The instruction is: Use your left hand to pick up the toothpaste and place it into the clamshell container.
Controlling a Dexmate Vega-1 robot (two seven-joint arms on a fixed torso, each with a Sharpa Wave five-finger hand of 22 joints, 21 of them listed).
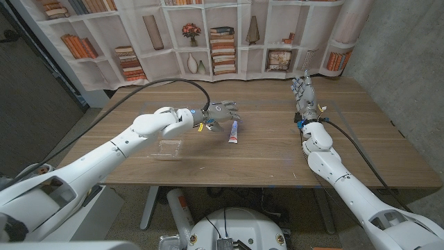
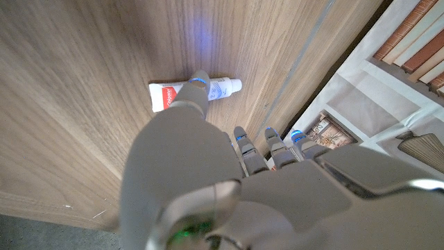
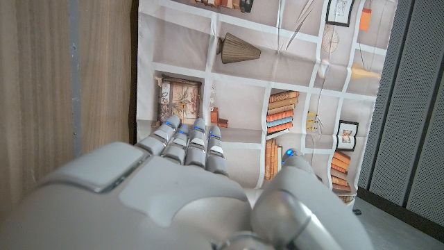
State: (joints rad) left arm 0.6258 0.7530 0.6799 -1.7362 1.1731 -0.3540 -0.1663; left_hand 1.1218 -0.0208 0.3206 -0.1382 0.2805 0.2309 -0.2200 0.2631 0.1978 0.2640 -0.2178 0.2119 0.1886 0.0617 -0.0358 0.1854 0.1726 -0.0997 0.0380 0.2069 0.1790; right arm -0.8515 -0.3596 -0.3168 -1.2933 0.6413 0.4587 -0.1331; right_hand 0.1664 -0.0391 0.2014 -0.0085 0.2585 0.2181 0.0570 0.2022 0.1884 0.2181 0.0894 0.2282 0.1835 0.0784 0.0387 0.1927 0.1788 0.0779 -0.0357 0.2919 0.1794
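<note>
Toothpaste (image 1: 234,132) lying flat on the wooden table (image 1: 263,149) near its middle, white tube with a red end and a white cap, slanted, touched by nothing. Seen again in the left wrist view (image 2: 208,90), partly covered by one fingertip of the hand in front of it; contact cannot be told there.

Left hand (image 1: 220,113) poised just beside and above the tube, on its left-rear side, fingers (image 1: 232,107) spread apart and holding nothing. Same hand from behind in its wrist view (image 2: 229,187), grey back broad in the frame, fingers (image 2: 198,87) reaching toward the tube.

Clamshell container (image 1: 168,148) resting on the table under the left forearm, clear plastic, near the toothpaste but apart from it on the left. Open or closed lid: cannot tell.

Right hand (image 1: 305,94) held level above the right side of the table, well apart from the tube, fingers (image 1: 300,85) pointing forward to the backdrop and loosely apart, nothing in them. Back of it in the right wrist view (image 3: 187,187), fingers (image 3: 194,142) side by side and extended.

Bookshelf-printed backdrop (image 1: 208,35) hanging behind the table
</note>
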